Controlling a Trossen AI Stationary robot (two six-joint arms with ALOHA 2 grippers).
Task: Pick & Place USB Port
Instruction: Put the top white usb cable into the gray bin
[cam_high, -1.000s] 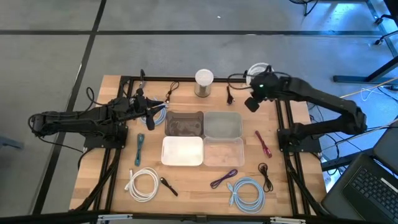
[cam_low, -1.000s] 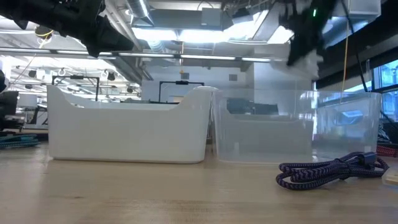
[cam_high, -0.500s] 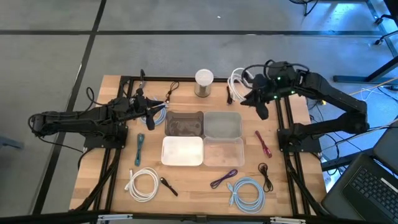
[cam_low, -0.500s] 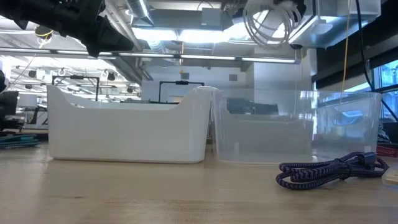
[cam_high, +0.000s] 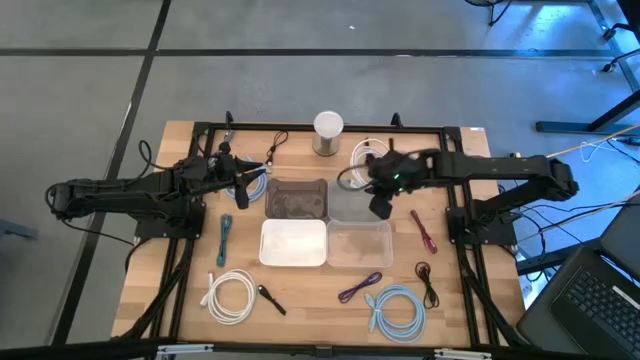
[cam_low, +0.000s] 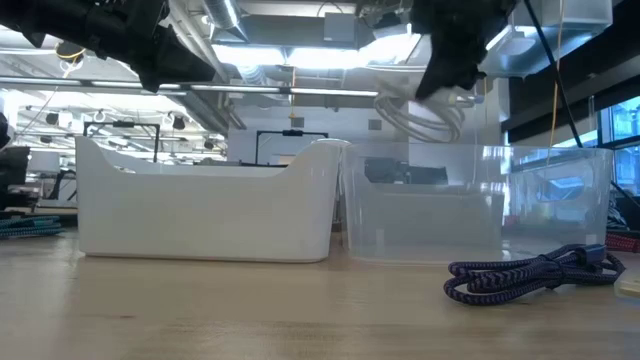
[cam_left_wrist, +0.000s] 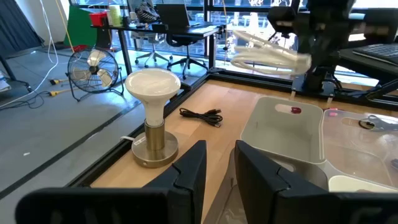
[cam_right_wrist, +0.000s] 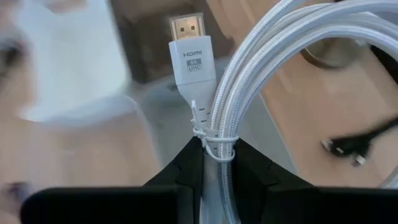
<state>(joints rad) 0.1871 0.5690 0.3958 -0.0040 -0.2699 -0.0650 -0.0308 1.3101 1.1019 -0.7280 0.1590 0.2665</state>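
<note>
From above, the right gripper (cam_high: 379, 196) hangs over the grey bin (cam_high: 358, 202) in the far row of the four bins at the table's middle, with the coiled white cable (cam_high: 360, 163) trailing off it toward the lamp (cam_high: 327, 132). The left gripper (cam_high: 236, 178) waits near the table's left side beside a small coil of cable.

From table height, the white cable (cam_low: 420, 112) dangles in loops above the clear bin (cam_low: 470, 205), clear of its rim, with the white bin (cam_low: 205, 210) next to it.

The left wrist view shows the loops (cam_left_wrist: 268, 57) hanging over the grey bin (cam_left_wrist: 285, 134), the black cable (cam_left_wrist: 201, 115) lying on the wood near the lamp (cam_left_wrist: 152, 118). The left gripper's (cam_left_wrist: 219, 163) fingers stand a little apart and hold nothing.

The right wrist view shows the right gripper (cam_right_wrist: 219, 163) clamped on the cable (cam_right_wrist: 273, 68) at its tie, the HDMI plug (cam_right_wrist: 191, 53) sticking up beyond the fingers.

To do this well, I'd say the arm should centre the whole coil over the chosen bin and lower until the loops sit inside the walls before letting go; released high or off-centre, a loop could drape over the rim. The plug reads HDMI, so it's worth checking which bin it belongs in.
</note>
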